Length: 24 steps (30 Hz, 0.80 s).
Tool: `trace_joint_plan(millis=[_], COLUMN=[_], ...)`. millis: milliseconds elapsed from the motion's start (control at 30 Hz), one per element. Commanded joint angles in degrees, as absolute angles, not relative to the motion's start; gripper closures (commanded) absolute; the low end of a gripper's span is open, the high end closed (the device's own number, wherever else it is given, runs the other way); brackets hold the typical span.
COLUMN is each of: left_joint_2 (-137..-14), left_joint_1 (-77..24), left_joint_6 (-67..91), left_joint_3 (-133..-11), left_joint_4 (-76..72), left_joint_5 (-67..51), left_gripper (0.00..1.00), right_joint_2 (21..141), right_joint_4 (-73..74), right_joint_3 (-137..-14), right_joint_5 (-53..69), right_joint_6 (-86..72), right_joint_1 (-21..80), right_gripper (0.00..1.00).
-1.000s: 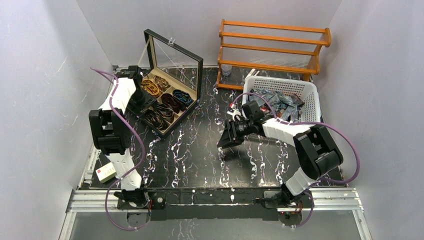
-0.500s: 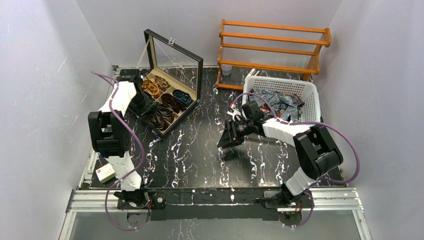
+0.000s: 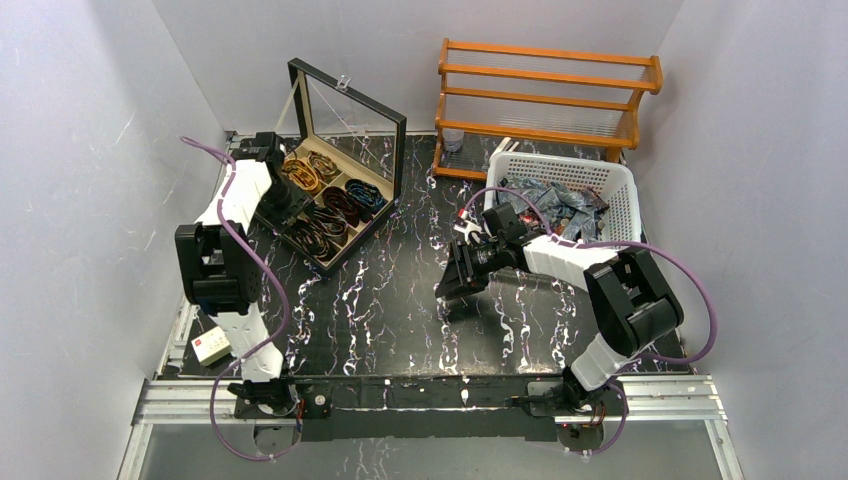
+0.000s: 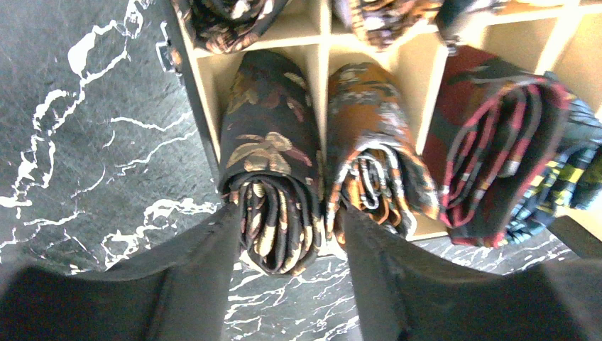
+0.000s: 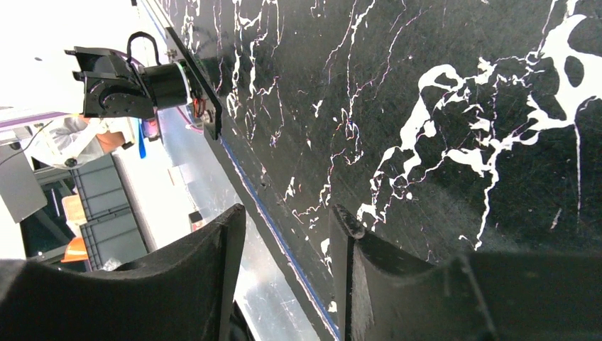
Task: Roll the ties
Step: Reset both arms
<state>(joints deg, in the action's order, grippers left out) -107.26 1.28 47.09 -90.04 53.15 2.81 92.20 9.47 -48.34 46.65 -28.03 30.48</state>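
Note:
A wooden box [image 3: 303, 247] with compartments holds several rolled ties. In the left wrist view a dark roll with gold floral spots [image 4: 270, 153] lies in a front compartment, its end over the box wall. An orange roll [image 4: 376, 142] and a maroon striped roll [image 4: 497, 149] lie beside it. My left gripper [image 4: 287, 213] is open, with its fingers on either side of the dark roll; it also shows in the top view [image 3: 283, 203]. My right gripper [image 3: 450, 288] is open and empty, low over the black marble table [image 5: 440, 106]. Loose ties [image 3: 565, 205] lie in the white basket.
The box's glass lid [image 3: 350, 110] stands open behind it. A white basket [image 3: 622, 200] stands at the back right, with a wooden rack [image 3: 545, 95] behind it. A small white carton [image 3: 212, 346] lies at the table's left front edge.

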Motion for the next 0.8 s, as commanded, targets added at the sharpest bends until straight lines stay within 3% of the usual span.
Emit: trace_joint_plan(millis=[0, 133, 533, 667, 733, 767], left_joint_2=[-100.39, -93.35, -72.34, -66.34, -62.97, -61.36], left_joint_1=[1.14, 1.14, 1.06, 1.05, 1.08, 1.06], left_joint_6=[45.34, 42.87, 33.31, 30.92, 30.01, 29.34], left_joint_3=[-93.13, -88.97, -70.90, -65.45, -62.77, -61.53], left_joint_4=[54.06, 49.27, 34.26, 33.57, 32.98, 32.97], left_joint_5=[5.22, 4.87, -5.40, -7.31, -9.23, -10.00], left_gripper=[0.42, 0.32, 0.24, 0.17, 0.02, 0.02], right_joint_2=[89.78, 87.04, 78.97, 75.55, 73.43, 72.40], right_joint_4=[11.49, 12.59, 14.12, 14.61, 14.26, 14.21], right_joint_3=[-51.93, -52.60, -56.20, -57.06, -56.99, -57.01], right_joint_5=[46.40, 43.60, 28.43, 22.71, 20.02, 18.72], right_joint_6=[-26.18, -25.55, -25.66, -25.49, -25.58, -25.65], right_joint_1=[30.37, 30.35, 30.37, 30.33, 30.33, 30.38], right_gripper=[0.44, 0.39, 0.27, 0.15, 0.07, 0.03])
